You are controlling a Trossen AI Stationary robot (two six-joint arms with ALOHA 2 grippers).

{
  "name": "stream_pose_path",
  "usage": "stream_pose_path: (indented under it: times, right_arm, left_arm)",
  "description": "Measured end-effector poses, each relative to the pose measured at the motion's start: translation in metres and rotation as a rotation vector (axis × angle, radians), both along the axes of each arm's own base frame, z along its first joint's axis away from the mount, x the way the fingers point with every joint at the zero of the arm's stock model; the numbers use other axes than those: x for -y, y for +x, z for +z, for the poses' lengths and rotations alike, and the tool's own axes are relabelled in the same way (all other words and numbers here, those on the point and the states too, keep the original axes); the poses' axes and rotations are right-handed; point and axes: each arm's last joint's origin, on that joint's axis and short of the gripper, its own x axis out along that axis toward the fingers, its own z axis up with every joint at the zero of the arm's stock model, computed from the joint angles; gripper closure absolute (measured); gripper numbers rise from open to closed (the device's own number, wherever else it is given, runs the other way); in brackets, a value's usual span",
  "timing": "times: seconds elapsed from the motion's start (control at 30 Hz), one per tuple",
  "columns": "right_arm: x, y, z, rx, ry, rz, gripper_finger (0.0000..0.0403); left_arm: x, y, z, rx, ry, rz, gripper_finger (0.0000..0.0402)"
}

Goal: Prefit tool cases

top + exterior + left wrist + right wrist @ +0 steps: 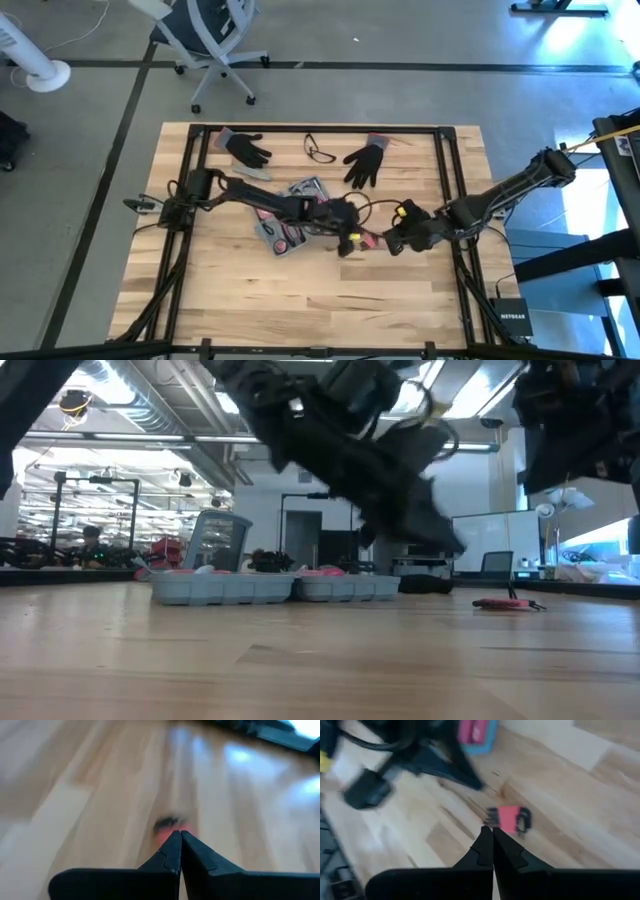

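We saw the tool case [288, 213] lying open and flat near the middle of the wooden table [240, 300], partly under the left arm, its two blue-grey halves side by side with pink pieces in the recesses. Between the two grippers, apart from the case, lay a small red-and-black tool holder [509, 819]. The left gripper [347, 243] hung just beside that holder, fingers pressed together on nothing. The right gripper [392, 240], on the holder's other side, was likewise closed and empty. We judged the case light, rigid moulded plastic, smooth enough to slide on the wood. Its thin outer rim looked the best hold, one arm steadying a half. Two black gloves [364, 160] and glasses [319, 151] lay near the far edge.
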Motion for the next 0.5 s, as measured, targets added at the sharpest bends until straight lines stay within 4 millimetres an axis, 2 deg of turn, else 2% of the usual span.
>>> stream_pose_path:
  times: [0.07,0.2,0.3,0.5]
  right_arm:
    - [0.001,-0.002,0.003,0.022,0.004,-0.003,0.0403]
    - [0.001,-0.002,0.005,0.029,0.017,-0.001,0.0403]
    - [0.001,-0.002,0.004,0.025,0.024,-0.001,0.0403]
    - [0.001,-0.002,0.004,0.025,0.023,-0.001,0.0403]
  left_arm:
    - [0.004,0.010,0.001,0.023,0.002,-0.013,0.0401]
    - [0.008,0.026,-0.015,0.000,0.011,-0.034,0.0401]
    - [0.004,0.039,-0.014,0.021,0.043,-0.038,0.0401]
    - [0.004,0.045,-0.033,-0.052,0.054,-0.042,0.0401]
